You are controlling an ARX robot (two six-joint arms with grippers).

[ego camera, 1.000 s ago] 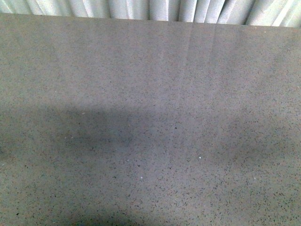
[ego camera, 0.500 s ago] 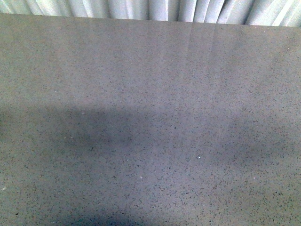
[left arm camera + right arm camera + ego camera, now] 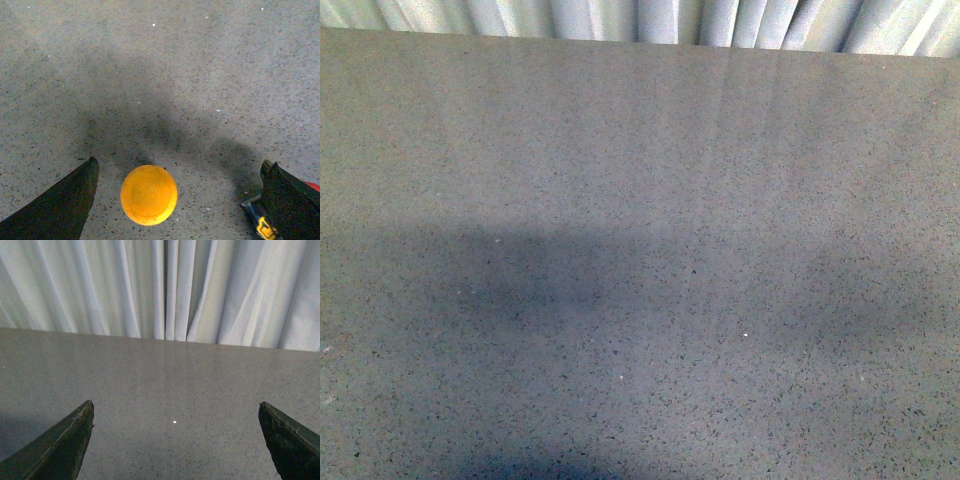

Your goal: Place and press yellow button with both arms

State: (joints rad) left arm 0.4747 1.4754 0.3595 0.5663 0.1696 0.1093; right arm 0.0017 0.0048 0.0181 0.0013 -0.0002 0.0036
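In the left wrist view the yellow button [image 3: 149, 195] shows from above as a round orange-yellow cap on the speckled grey tabletop; its collar and base are hidden under the cap. My left gripper [image 3: 180, 167] is open, and the button lies between its two dark fingers [image 3: 65, 202], nearer that finger than the other and touching neither. My right gripper [image 3: 176, 410] is open too, with only bare tabletop between its fingers [image 3: 60, 447]. The front view shows neither arm nor the button, only shadows on the table [image 3: 640, 150].
A white pleated curtain [image 3: 165, 287] hangs behind the table's far edge [image 3: 640, 42]. A small black part with a yellow and a red detail [image 3: 265, 227] shows by the left gripper's other finger.
In the front view the dark shadows on the tabletop are where they were; only a small dark patch at the left edge has gone.
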